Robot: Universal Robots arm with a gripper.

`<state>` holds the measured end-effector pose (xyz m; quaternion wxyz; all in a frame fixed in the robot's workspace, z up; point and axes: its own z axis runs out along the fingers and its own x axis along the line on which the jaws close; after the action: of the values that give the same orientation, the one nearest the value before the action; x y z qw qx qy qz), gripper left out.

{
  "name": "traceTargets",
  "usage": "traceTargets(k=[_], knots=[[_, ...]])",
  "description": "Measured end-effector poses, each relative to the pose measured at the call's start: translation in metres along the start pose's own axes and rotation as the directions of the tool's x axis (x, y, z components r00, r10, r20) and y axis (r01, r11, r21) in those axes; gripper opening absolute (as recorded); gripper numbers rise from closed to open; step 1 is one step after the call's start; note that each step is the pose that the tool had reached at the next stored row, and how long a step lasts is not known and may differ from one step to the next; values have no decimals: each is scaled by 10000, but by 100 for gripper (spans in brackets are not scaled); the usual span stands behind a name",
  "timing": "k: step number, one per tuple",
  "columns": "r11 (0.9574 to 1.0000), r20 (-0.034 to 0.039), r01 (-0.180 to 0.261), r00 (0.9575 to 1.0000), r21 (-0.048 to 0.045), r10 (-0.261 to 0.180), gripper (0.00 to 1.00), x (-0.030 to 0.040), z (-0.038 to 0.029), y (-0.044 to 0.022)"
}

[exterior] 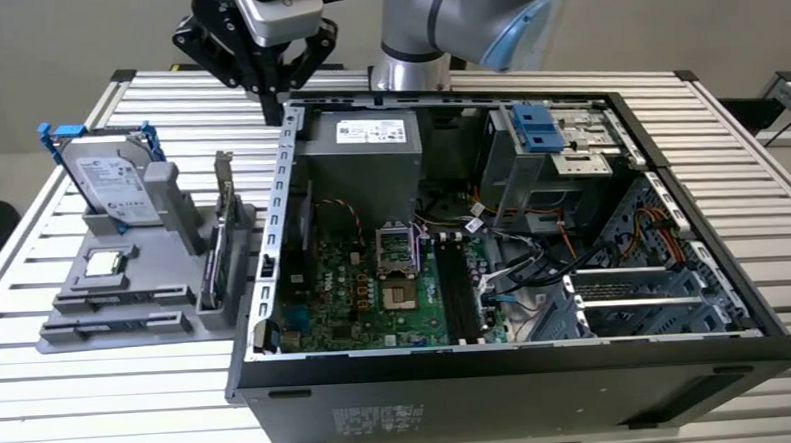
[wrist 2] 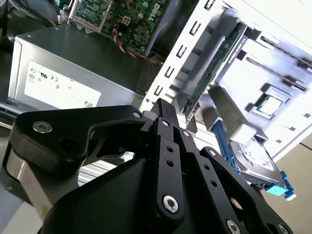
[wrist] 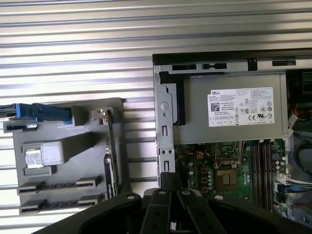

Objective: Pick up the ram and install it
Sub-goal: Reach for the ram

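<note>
The gripper [exterior: 273, 95], its fingers pressed together on nothing, hangs over the rim of the open computer case [exterior: 510, 397], at the corner by the power supply [exterior: 365, 148]. The ram [exterior: 216, 257] stands on edge in the grey holder [exterior: 120, 329] just beside the case, apart from the gripper. The hard drive [exterior: 111, 184] and the processor chip [exterior: 104, 262] sit farther from the case in the same holder.

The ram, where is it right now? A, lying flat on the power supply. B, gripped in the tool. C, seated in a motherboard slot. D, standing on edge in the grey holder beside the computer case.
D: the ram stands on edge in the grey holder, outside the computer case and apart from the tool.
</note>
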<state>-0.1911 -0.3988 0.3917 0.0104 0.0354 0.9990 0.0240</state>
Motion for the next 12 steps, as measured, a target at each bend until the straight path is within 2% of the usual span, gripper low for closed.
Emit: traceTargets(k=[12], knots=[[10000,0,0,10000,0,0,0,149,-3,-11]])
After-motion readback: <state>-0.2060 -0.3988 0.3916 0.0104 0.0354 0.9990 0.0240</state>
